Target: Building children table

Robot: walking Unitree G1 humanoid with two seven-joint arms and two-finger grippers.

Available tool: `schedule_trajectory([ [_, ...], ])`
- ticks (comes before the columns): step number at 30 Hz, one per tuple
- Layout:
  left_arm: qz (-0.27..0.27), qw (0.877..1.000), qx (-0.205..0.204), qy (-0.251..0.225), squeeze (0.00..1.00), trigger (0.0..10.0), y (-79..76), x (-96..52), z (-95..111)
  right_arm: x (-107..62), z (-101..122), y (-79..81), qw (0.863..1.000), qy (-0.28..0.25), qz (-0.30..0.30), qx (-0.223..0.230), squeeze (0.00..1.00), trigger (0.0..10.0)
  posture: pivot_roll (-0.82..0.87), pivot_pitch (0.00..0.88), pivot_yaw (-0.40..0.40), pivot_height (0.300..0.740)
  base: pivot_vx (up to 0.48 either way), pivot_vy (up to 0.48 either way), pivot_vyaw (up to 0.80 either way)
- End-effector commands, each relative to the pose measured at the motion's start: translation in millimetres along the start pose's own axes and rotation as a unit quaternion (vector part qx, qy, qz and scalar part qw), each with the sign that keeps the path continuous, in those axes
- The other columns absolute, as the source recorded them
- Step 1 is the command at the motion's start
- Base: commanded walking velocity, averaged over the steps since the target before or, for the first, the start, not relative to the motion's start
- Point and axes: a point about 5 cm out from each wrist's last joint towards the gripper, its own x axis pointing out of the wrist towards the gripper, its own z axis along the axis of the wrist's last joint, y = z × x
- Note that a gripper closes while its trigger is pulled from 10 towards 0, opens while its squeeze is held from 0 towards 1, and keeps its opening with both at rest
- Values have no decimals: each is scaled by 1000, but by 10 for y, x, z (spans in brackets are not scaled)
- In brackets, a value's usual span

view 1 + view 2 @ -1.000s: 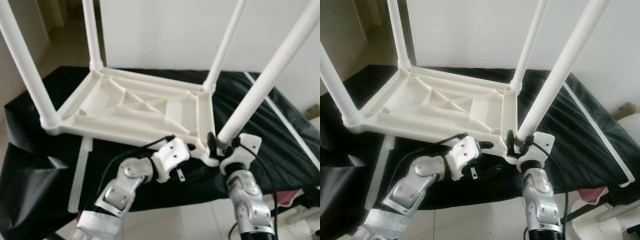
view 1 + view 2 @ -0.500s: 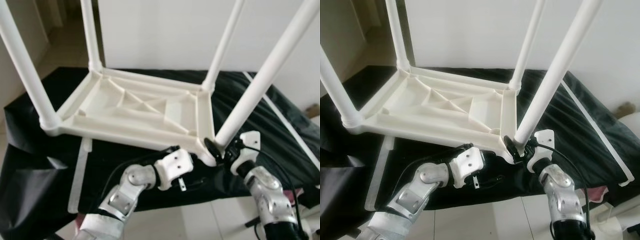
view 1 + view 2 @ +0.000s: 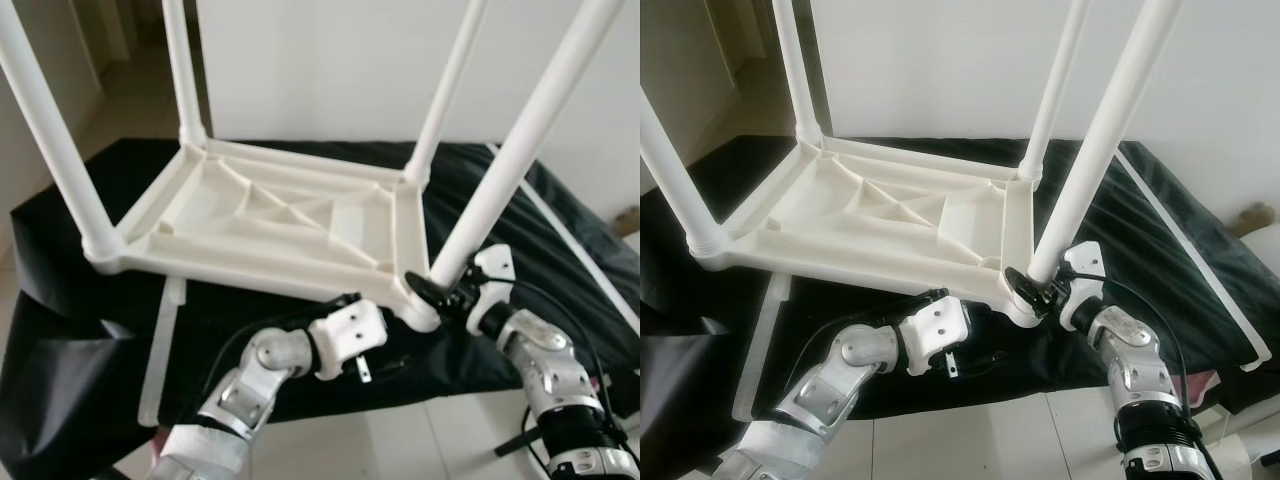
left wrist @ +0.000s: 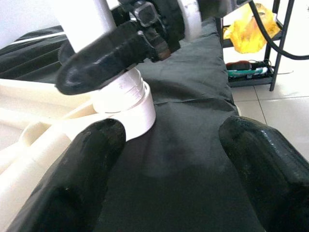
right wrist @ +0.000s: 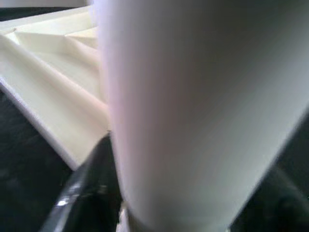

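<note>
The white children's table (image 3: pixel 280 215) lies upside down on a black cloth (image 3: pixel 60 300), four legs standing up, and the work is on the near-right leg (image 3: pixel 500 180), seating it into the corner socket (image 3: pixel 420 305) of the tabletop. The right gripper (image 3: pixel 445 292) reaches in low from the right of that socket, forearm angled up from the floor side, its black fingers closed round the very foot of the leg just above the collar. The left gripper (image 4: pixel 169 159) sits just beside the same corner, arm bent at the elbow under the table's near edge, fingers (image 4: pixel 82 169) spread wide with nothing between them, one almost touching the socket. I'd say the next move is to twist or press the leg fully home; the leg leans, so it may not be fully seated.
</note>
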Motion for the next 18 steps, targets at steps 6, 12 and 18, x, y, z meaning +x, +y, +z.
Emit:
schedule_trajectory([
  [6,62,998,9,3,0,10000,76,9,-1,-77,-124,16,1000,15,9,12,0,0,87,0,-57,740,0,0,0],
  [12,59,998,11,4,0,10000,71,10,-8,-103,-143,36,999,9,-29,35,0,10000,85,0,-56,740,0,0,0],
  [18,61,998,10,5,0,10000,85,-13,-20,-93,-159,53,988,25,-152,20,0,10000,78,0,-59,740,0,0,0],
])
